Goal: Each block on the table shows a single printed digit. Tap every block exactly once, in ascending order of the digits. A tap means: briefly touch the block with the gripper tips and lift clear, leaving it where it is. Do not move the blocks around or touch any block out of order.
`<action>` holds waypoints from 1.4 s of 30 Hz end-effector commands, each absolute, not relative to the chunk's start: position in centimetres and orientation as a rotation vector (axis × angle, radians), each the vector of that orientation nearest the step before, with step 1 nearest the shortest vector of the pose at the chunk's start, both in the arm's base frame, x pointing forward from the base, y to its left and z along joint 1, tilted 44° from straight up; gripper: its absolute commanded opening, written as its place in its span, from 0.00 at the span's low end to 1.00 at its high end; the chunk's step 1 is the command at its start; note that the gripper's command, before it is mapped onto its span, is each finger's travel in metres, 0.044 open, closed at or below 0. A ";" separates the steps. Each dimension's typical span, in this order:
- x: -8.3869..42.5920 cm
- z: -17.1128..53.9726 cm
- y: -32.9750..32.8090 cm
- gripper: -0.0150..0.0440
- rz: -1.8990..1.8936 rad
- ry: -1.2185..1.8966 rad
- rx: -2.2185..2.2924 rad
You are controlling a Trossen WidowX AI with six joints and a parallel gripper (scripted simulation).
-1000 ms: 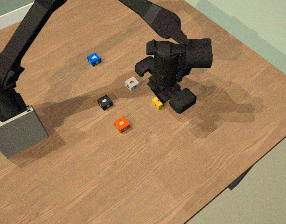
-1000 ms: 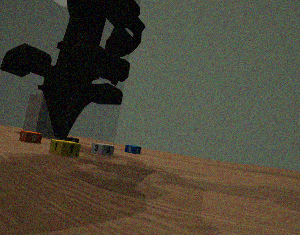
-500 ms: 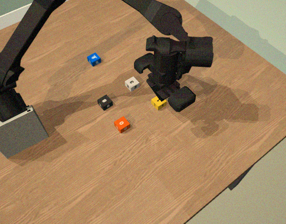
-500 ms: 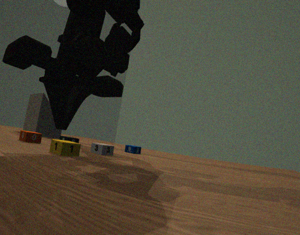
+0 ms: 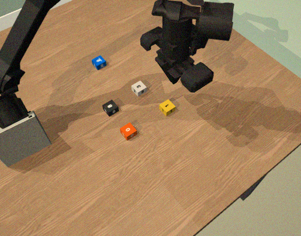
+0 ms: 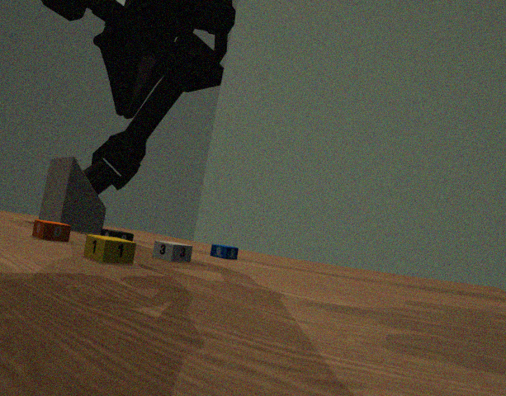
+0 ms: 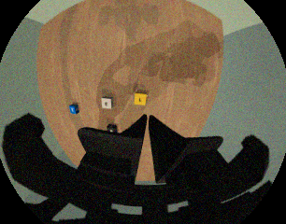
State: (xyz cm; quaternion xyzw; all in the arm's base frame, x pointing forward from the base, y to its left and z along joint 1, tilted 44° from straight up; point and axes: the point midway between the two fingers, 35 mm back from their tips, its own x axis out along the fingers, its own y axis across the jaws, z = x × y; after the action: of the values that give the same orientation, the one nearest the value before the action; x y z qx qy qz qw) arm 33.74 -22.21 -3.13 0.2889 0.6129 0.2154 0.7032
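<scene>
My gripper (image 5: 174, 82) (image 6: 125, 115) (image 7: 147, 118) is shut and empty, high above the table near the yellow and white blocks, touching nothing. The orange block (image 5: 128, 131) (image 6: 51, 230) shows 0; the wrist view does not show it. The yellow block (image 5: 167, 107) (image 6: 109, 249) (image 7: 140, 99) shows 1. The white block (image 5: 139, 88) (image 6: 172, 251) (image 7: 107, 103) shows 3. The digits on the black block (image 5: 110, 107) (image 6: 117, 234) (image 7: 112, 128) and the blue block (image 5: 98, 62) (image 6: 224, 251) (image 7: 74, 109) are too blurred to read surely.
The wooden table (image 5: 150, 183) (image 6: 372, 323) bears all the blocks, which stand apart. A grey wedge-shaped stand (image 5: 23, 142) (image 6: 69, 191) with the arm's base on it is at the left. The table's edge (image 5: 246, 189) runs along the lower right in the top view.
</scene>
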 end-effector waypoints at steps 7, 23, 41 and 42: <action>32.7 3.4 -14.6 0.29 0.502 1.381 0.640; 33.2 -1.4 -7.6 0.29 0.507 1.379 0.643; 33.5 -3.0 -6.1 0.29 0.507 1.379 0.644; 33.5 -3.1 -6.0 0.29 0.507 1.379 0.644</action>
State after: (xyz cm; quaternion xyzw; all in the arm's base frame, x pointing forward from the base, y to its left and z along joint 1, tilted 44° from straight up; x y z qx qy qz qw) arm 33.69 -6.70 -2.51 0.2827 0.6149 0.2257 0.7007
